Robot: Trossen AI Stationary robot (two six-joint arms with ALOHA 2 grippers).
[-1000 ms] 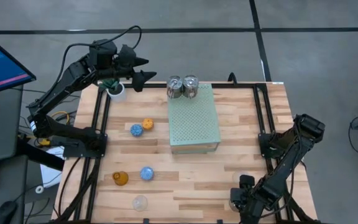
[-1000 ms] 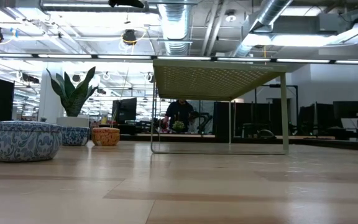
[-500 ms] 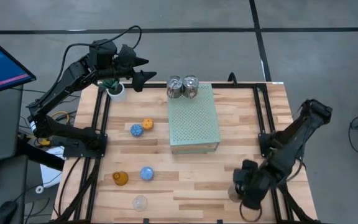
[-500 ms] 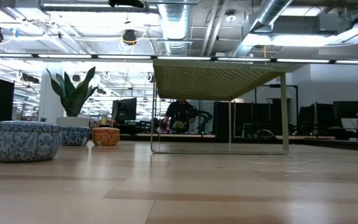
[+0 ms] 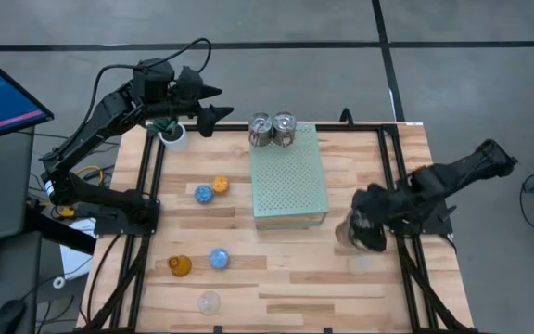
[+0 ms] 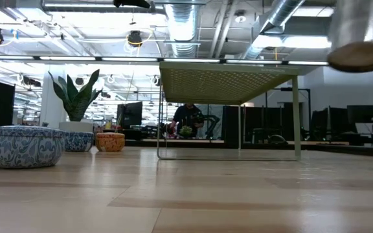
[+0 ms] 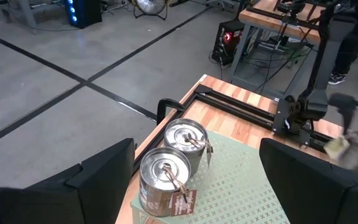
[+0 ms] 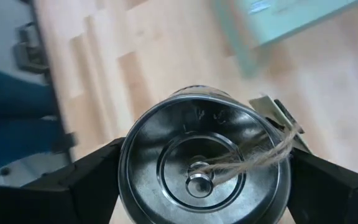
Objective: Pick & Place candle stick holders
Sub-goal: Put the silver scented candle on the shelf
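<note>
Logging from my remote station, largest item first: the large pale-green perforated block (image 5: 289,174) stands mid-table, raised on legs in the low view. On its far end sit two shiny silver metal cup holders (image 5: 273,129), side by side and touching, each with a twine tag.

The right arm reaches in from the table's right edge, raised and bent, its right gripper (image 5: 367,229) just off the block's near right corner. I see a third shiny silver metal cup holder (image 8: 205,158) clamped between its two dark fingers (image 8: 92,180), which are closed against the cup's sides; the cup hangs clear of the table, its base showing at the upper right of the low view (image 6: 360,33). Half a second ago this gripper was lower down near the table's near right corner; one second ago it was at the very near edge, so the cup has been carried up and toward the block.

The left arm waits over the far left corner, the left gripper (image 5: 213,104) held wide apart and empty, beside the green plant in a white pot (image 5: 172,134). It has not shifted.

Smaller items, mostly on the left half of the table:
- blue round holder (image 5: 203,193) touching an orange round holder (image 5: 220,186)
- second blue round holder (image 5: 219,258)
- amber glass holder (image 5: 180,266)
- clear glass holder (image 5: 209,301)
- second clear glass holder (image 5: 361,264), near the right gripper
</note>
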